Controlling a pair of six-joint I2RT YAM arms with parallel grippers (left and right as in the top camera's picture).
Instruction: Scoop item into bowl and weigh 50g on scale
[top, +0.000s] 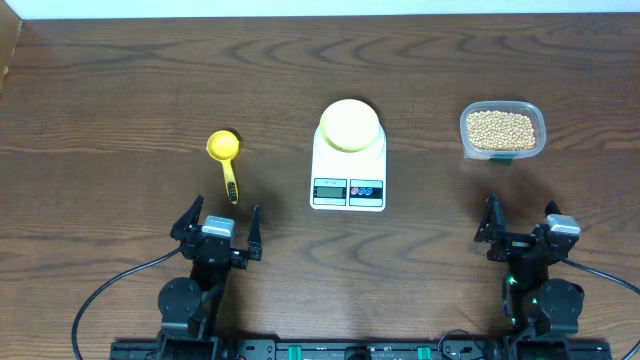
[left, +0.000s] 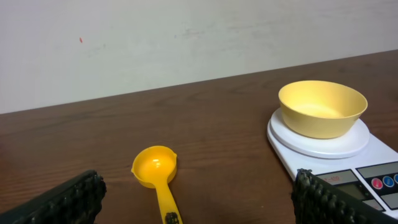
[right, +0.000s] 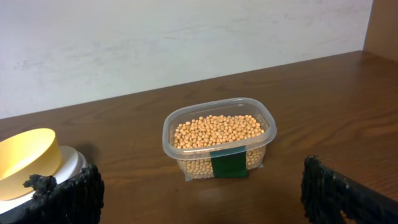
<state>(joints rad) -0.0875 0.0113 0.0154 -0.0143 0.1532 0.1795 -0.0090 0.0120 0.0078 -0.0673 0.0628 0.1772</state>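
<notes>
Hovering low at 7 o'clock of the dark wooden table (top: 120, 100), the left gripper (top: 224, 215) has its jaws spread wide with nothing between them. The right gripper (top: 521, 210), at 5 o'clock, is likewise wide apart and empty.

At 12 o'clock of the left gripper, just beyond its tips, lies the bright yellow plastic measuring scoop (top: 227, 165), handle pointing back at it, cup empty. The white rectangular digital kitchen scale (top: 348, 190) sits mid-table with the small round pale yellow-green bowl (top: 349, 125) on its platform, also empty. At 3 o'clock of the scale, and 12 o'clock of the right gripper, is the clear rectangular plastic tub (right: 168, 134) full of small round tan beans (right: 217, 129).

Nothing scooped yet.

Risks, as I judge them:
- The handle is thin and flat on the wood, so a pinch may skid it away.
- The tub looks light and may slide when dug into.
- Round beans will roll if the scoop tips.
- A knock could shift the bowl off the platform.
- Heaped scoops could overshoot the target weight.
</notes>
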